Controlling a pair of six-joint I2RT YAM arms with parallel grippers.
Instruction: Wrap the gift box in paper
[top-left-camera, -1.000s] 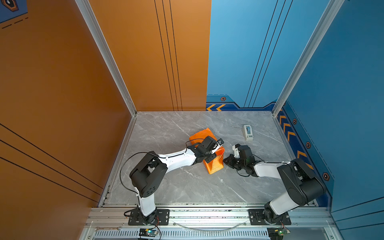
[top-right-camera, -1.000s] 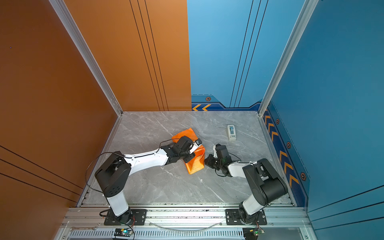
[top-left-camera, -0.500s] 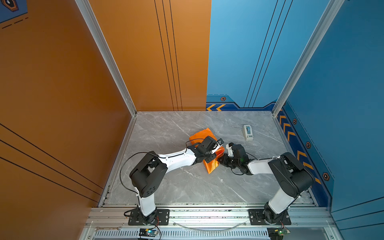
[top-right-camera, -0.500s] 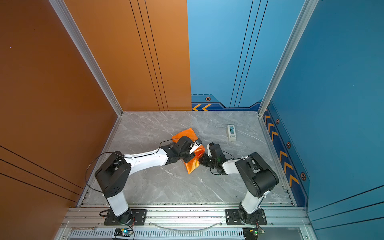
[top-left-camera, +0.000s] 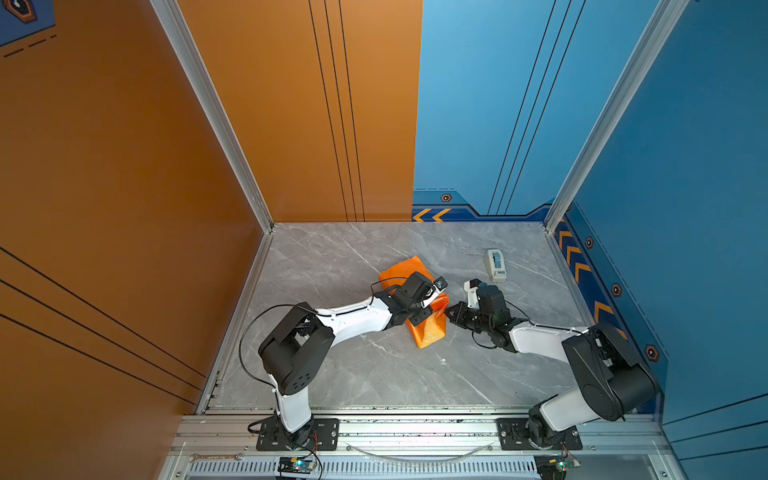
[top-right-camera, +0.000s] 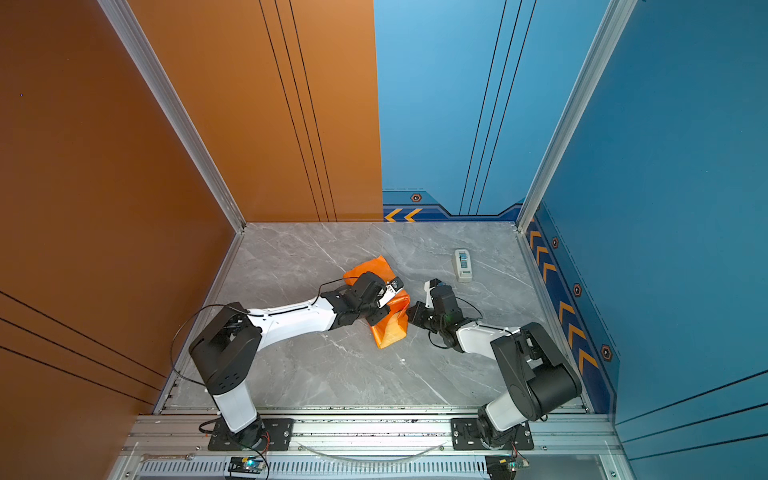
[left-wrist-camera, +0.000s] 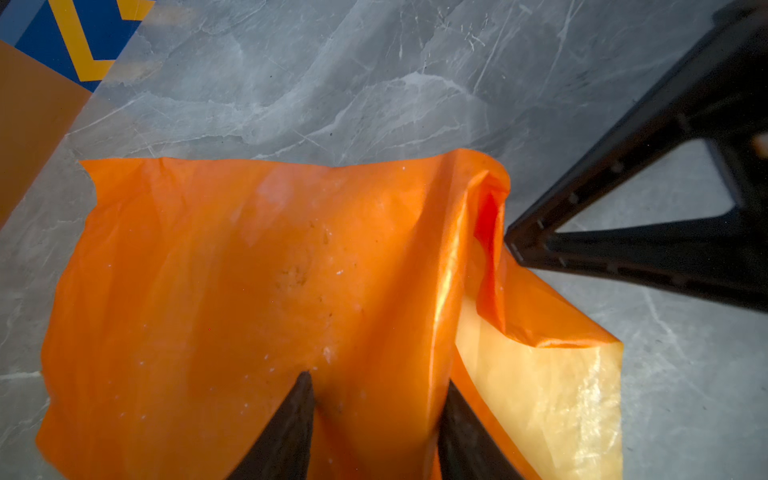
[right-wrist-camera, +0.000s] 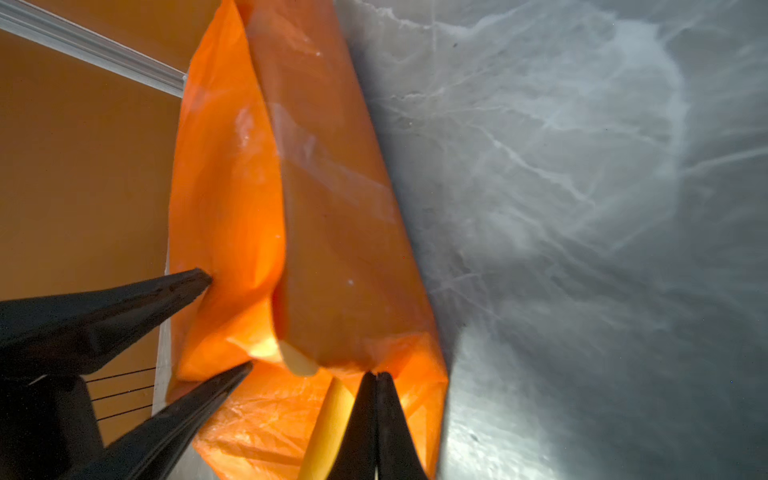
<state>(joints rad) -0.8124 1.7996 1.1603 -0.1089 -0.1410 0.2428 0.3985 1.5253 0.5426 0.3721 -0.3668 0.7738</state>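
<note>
While the left gripper (left-wrist-camera: 378, 378) grips the paper (left-wrist-camera: 208, 270), the right gripper (left-wrist-camera: 511, 245) touches it.

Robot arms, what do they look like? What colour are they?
Both arms are alike: the left arm and the right arm have smooth white shells between chunky black joints. A thin black cable loops off the left one. The left gripper and right gripper each have two black fingers tapering to points.

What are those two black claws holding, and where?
The gift box looks gripped. The left gripper, part shut, holds it through the glossy orange wrapping paper; the right gripper, shut, pokes its folded end.
</note>
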